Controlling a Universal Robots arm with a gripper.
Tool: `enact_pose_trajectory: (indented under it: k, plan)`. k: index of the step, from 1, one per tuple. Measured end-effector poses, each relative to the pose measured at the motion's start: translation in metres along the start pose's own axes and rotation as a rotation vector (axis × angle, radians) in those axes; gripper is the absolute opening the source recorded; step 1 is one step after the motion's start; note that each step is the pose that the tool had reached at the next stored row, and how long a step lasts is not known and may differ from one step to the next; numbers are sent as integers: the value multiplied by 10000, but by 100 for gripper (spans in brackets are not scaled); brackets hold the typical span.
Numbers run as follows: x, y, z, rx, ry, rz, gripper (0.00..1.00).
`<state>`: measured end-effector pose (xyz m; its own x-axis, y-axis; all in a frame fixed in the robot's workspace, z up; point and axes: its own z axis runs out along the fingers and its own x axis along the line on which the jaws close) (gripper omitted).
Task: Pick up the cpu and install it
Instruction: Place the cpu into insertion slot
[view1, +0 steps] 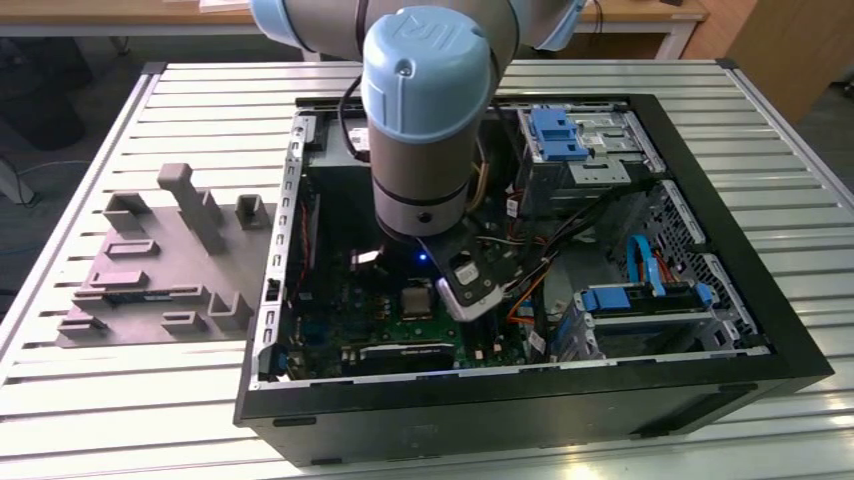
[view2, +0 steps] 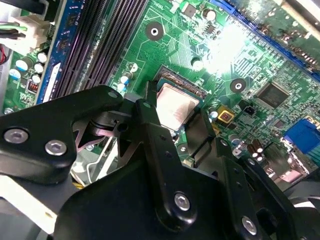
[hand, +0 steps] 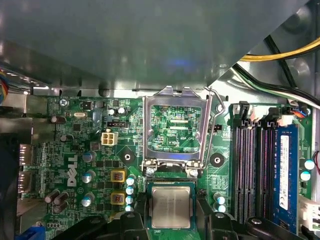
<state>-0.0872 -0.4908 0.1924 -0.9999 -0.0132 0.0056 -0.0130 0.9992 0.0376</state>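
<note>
The cpu (view2: 176, 102), a flat square chip with a silver-grey top, sits between my gripper's (view2: 176, 107) two black fingers (view2: 149, 112) in the second wrist view. The fingers press on its two opposite edges. The cpu (hand: 171, 206) lies at the motherboard's socket, just below the raised load plate (hand: 173, 97). Whether it rests fully in the socket I cannot tell. In the exterior view the arm reaches down into the open computer case (view1: 747, 330), and the cpu (view1: 416, 298) shows as a small grey square beside the gripper body.
The socket lever (hand: 214, 127) stands open beside the load plate. Memory slots (hand: 255, 170) run along one side of the socket. Cables (view1: 534, 262) and blue-tabbed drive bays (view1: 558, 135) fill the case toward the exterior view's right. A grey moulded tray (view1: 147, 270) lies outside the case on the left.
</note>
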Motion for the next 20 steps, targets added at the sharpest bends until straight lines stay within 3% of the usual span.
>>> enact_pose_trajectory:
  k: [20]
  plan:
    - [12, -4, 55, -7, -3, 97, 48]
